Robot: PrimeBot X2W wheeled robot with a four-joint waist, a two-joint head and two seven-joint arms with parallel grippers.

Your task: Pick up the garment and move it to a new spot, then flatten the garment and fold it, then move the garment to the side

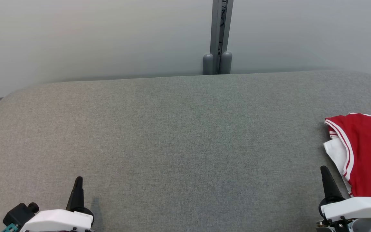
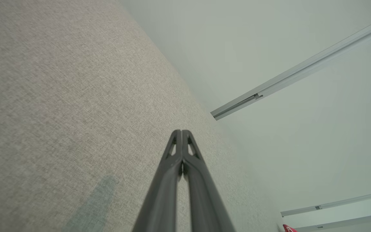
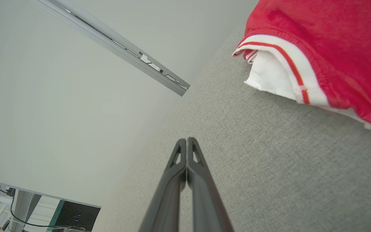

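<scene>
Grey fabric surface point(image 1: 172, 135): red-and-white garment point(image 1: 366, 151) at right edge; left gripper point(image 2: 181, 131), right gripper point(image 3: 187, 139) both pressed together, off the cloth

No text, label, brand, number or sign could be read. On the red and white garment point(image 1: 366, 148) only plain striped trim was seen, and no lettering was made out. On the dark box point(image 3: 76, 215) in the right wrist view, faint bluish marks were noted, possibly lights or characters, too small to be read.
</scene>
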